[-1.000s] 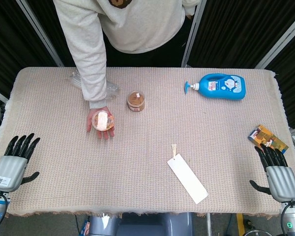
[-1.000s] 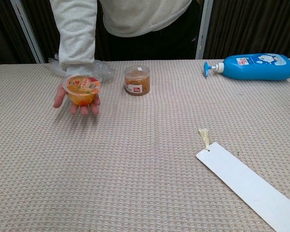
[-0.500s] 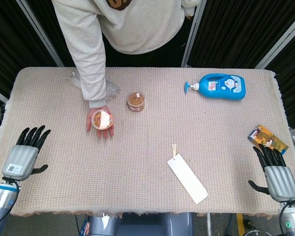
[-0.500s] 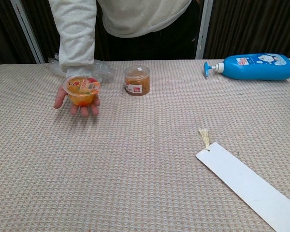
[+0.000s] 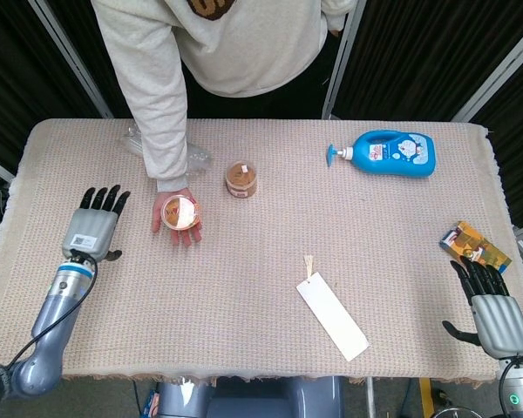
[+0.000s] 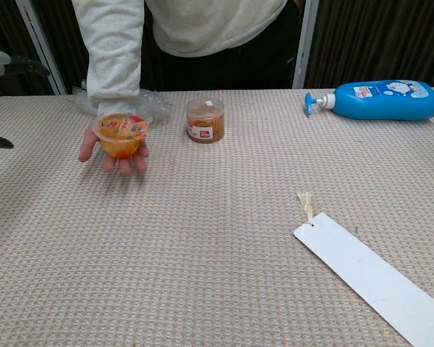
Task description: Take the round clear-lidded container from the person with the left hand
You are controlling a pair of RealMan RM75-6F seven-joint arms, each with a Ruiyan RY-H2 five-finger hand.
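So, the bench point(image 5: 261, 348) fills the frame under its beige woven cloth, and the person point(image 5: 235, 43) in the pale sweatshirt leans in from the far edge, one sleeve stretched down over it. The blue pump bottle point(image 5: 390, 152) lies on its side toward the far right, and the long white bookmark point(image 5: 332, 316) with its tassel sits slantwise near the front. The left hand point(image 5: 94, 226) hovers palm down just beside the offer, fingers point(image 5: 105, 200) straight and slightly spread, holding nothing, close to the person's hand point(image 5: 176, 218) but apart from it. The right hand point(image 5: 495, 318) rests at the front right corner, fingers point(image 5: 475, 274) extended and empty too. An orange packet point(image 5: 476, 246) lies just beyond it. A brown-filled jar point(image 5: 241, 178) stands near the middle. And there it is: the round clear-lidded container point(image 5: 180, 212), orange contents showing, sitting on the person's upturned palm, just left of that jar.
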